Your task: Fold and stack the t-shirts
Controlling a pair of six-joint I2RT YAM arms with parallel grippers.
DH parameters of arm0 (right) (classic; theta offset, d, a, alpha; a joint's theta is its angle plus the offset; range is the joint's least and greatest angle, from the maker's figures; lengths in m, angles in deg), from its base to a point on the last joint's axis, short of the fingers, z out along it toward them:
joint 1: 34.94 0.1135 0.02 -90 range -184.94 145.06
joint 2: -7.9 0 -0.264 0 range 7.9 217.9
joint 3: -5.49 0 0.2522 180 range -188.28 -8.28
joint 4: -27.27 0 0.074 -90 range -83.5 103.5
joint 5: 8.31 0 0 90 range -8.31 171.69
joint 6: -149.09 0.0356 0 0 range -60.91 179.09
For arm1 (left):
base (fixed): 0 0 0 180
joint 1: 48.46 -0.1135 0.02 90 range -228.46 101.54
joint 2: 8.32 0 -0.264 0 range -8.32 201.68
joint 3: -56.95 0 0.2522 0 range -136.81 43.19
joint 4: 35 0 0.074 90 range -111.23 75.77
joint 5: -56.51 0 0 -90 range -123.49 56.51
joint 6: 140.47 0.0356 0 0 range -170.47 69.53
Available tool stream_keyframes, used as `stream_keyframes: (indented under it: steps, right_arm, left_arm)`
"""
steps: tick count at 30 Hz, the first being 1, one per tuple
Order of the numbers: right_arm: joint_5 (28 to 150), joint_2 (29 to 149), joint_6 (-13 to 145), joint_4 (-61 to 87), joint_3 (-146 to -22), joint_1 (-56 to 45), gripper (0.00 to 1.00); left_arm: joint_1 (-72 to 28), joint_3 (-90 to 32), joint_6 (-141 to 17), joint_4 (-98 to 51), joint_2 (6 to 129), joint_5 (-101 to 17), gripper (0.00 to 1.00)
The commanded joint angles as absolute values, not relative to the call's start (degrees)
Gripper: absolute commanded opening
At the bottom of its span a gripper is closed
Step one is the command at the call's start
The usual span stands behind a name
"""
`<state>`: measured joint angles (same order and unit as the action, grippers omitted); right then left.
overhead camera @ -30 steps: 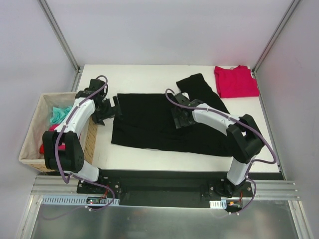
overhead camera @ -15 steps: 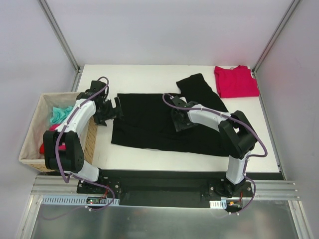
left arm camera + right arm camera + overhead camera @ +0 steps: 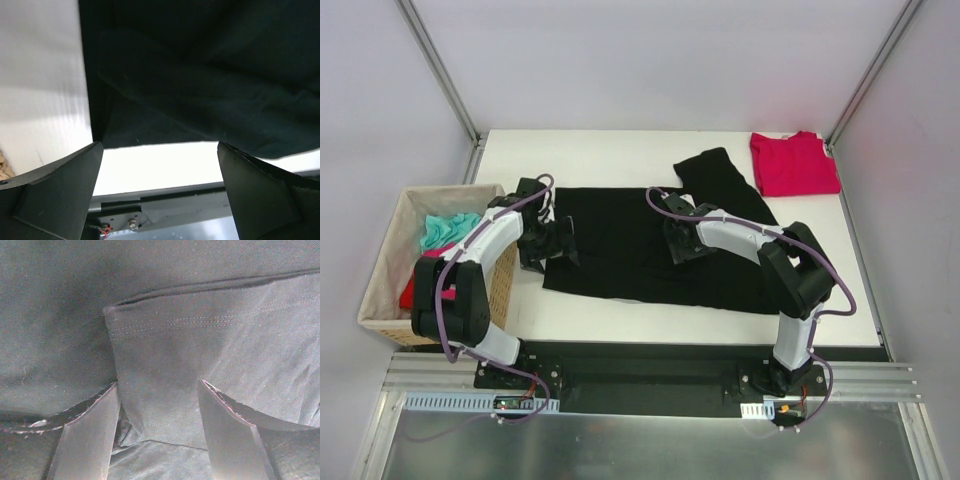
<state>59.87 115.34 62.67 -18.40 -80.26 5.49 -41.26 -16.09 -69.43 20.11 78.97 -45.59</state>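
The black t-shirt (image 3: 620, 245) lies spread across the middle of the table, one sleeve reaching towards the back (image 3: 715, 170). The red t-shirt (image 3: 795, 165) lies folded at the back right corner. My left gripper (image 3: 558, 240) is open and empty, low over the black shirt's left edge; in the left wrist view (image 3: 159, 145) its jaws stand wide apart over bare table, with the shirt (image 3: 200, 75) just beyond. My right gripper (image 3: 678, 242) is open on the shirt's middle; in the right wrist view (image 3: 157, 385) a hemmed fold of black cloth (image 3: 175, 340) lies between the jaws, unclamped.
A woven tan basket (image 3: 380, 285) stands off the table's left side, holding teal cloth (image 3: 445, 228) and some red cloth. Metal frame posts rise at the back corners. The white table (image 3: 600, 150) shows behind and in front of the shirt.
My left gripper has moved right and slightly nearer, from beside the shirt's left edge to over it. The right gripper shifted slightly left early on, then stayed still.
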Motion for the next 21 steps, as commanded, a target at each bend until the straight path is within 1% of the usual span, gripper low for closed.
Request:
stream_keyframes:
  steps: [1, 9, 13, 21]
  right_arm:
    - [58.8, 115.3, 62.7, -18.2, -80.9, 5.7, 0.66]
    - [58.9, 115.7, 63.0, -18.1, -80.8, 5.7, 0.66]
    - [58.7, 114.9, 63.0, -18.1, -80.6, 5.8, 0.66]
    - [57.6, 113.4, 63.0, -18.1, -79.5, 5.7, 0.66]
  left_arm:
    - [-40.6, -14.9, -69.1, 21.5, 74.1, -50.3, 0.99]
    - [-39.7, -17.1, -69.4, 21.0, 71.0, -56.6, 0.99]
    - [-39.1, -14.6, -69.1, 20.3, 76.5, -55.6, 0.99]
    - [-39.1, -14.1, -69.2, 18.8, 85.0, -53.7, 0.99]
